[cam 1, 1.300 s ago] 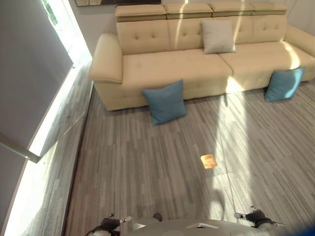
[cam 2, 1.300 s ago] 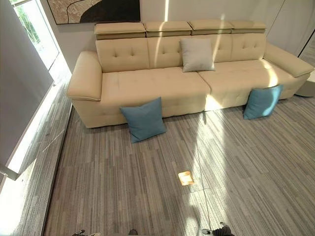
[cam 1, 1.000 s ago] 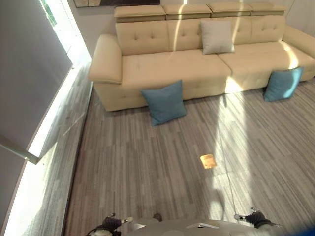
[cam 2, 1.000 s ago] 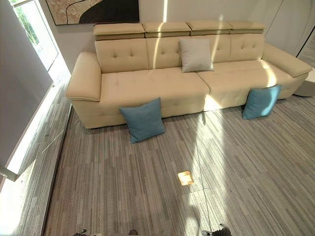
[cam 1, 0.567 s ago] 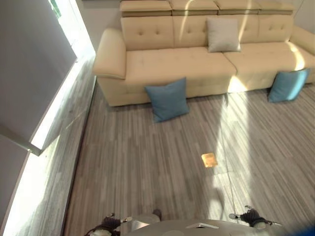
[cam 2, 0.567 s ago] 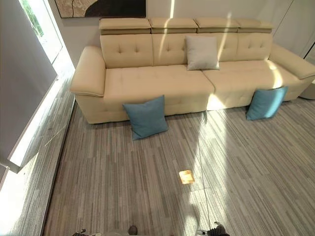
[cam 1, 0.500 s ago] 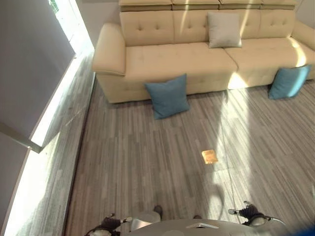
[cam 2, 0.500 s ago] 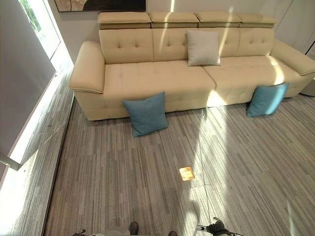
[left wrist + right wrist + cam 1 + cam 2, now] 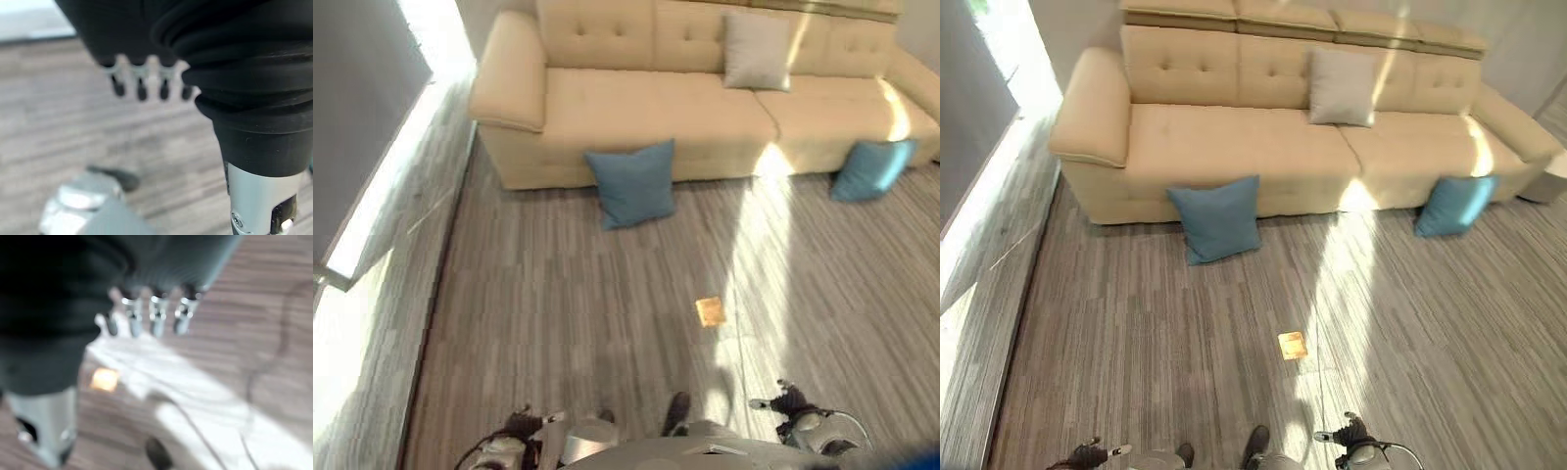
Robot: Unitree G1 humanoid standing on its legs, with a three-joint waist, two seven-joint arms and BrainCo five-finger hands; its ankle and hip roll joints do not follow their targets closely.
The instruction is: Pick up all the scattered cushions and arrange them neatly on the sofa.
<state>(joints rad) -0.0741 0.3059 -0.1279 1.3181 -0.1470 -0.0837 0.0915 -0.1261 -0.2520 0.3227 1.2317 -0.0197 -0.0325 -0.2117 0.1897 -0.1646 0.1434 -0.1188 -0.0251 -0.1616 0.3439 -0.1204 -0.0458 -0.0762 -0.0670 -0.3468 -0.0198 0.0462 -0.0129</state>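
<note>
Stretching across the upper part of the frame, a cream sofa stands against the far wall, its seat lit by patches of sun. One grey cushion already rests upright against the backrest, right of centre on the seat. Two blue cushions lie off the sofa on the grey plank floor: the nearer blue cushion leans against the sofa's front left of centre in the frame, and the far blue cushion leans against the sofa's front toward the right edge. The two are well apart, with the sunlit strip of floor between them. A small orange-yellow patch sits on the floor in the lower middle of the frame, near the end of the sunlit strip.

At the bottom edge, lower left, the left hand hangs low over the floor; its own wrist view shows its fingers straight in a row, apart from any object and holding nothing. At the lower right, the right hand hangs likewise; in its wrist view its fingers point straight down over the floor, relaxed and empty
</note>
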